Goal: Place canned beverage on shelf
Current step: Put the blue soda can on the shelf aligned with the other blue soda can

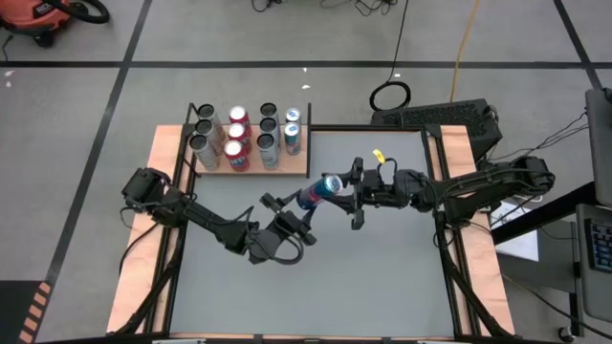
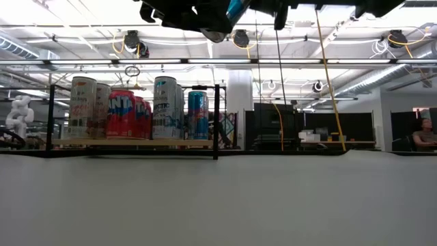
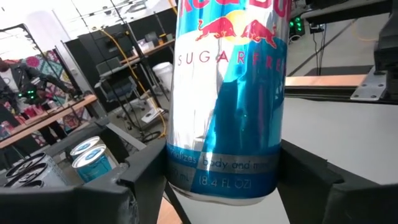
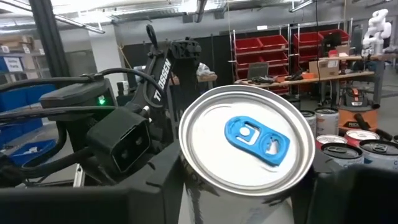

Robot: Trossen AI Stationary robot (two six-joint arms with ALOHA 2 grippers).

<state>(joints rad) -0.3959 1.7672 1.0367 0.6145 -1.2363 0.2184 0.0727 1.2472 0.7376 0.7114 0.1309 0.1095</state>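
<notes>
Grey surface (image 1: 316, 277) below, both end effectors are around one blue can (image 1: 320, 191) aloft: left end effector (image 1: 304, 203) opening to release its base, right end effector (image 1: 350, 192) gripping near its top. Shelf (image 1: 287, 170) nearby. Mistimed release could drop it.

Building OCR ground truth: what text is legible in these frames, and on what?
"SUGARFREE", last letters cut off: held can, left wrist view.
"8.4 FL OZ": same can, low on its side.
"body and mind": band above that, partly legible.
"TROSSEN", partly hidden: left arm, right wrist view.
"NTA", start hidden: red can on the shelf.
Other shelf cans: too blurred.
</notes>
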